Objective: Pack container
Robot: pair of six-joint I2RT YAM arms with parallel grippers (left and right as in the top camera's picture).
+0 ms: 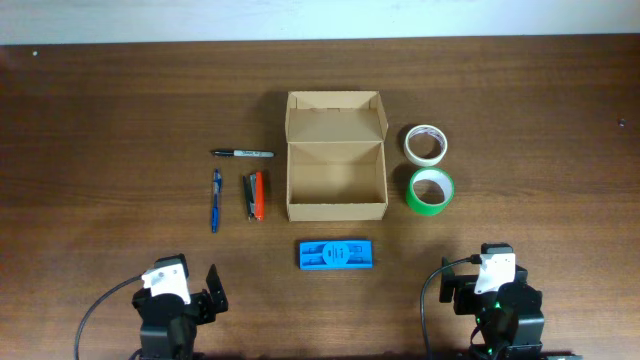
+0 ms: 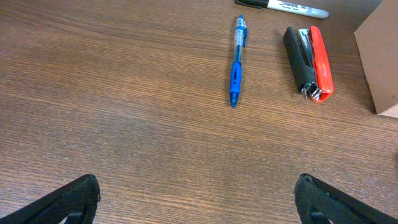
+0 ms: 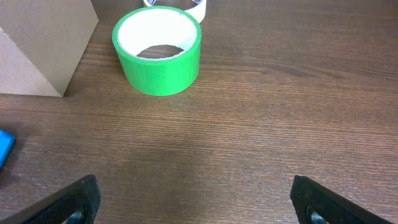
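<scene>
The tan cardboard box (image 1: pixel 336 180) stands open and empty at the table's middle, its flap lid raised at the back. Left of it lie a black marker (image 1: pixel 242 154), a blue pen (image 1: pixel 215 199) and a red-and-black stapler (image 1: pixel 254 195). The pen (image 2: pixel 237 61), stapler (image 2: pixel 310 63) and marker (image 2: pixel 283 6) also show in the left wrist view. A green tape roll (image 1: pixel 431 190) and a white tape roll (image 1: pixel 426 144) sit right of the box. The green roll (image 3: pixel 157 50) also shows in the right wrist view. A blue case (image 1: pixel 336 253) lies in front of the box. My left gripper (image 2: pixel 199 202) and right gripper (image 3: pixel 194 202) are open and empty near the front edge.
The box's corner shows in the left wrist view (image 2: pixel 379 56) and in the right wrist view (image 3: pixel 43 43). The blue case's edge (image 3: pixel 5 148) shows at the left of the right wrist view. Bare wood lies between both grippers and the objects.
</scene>
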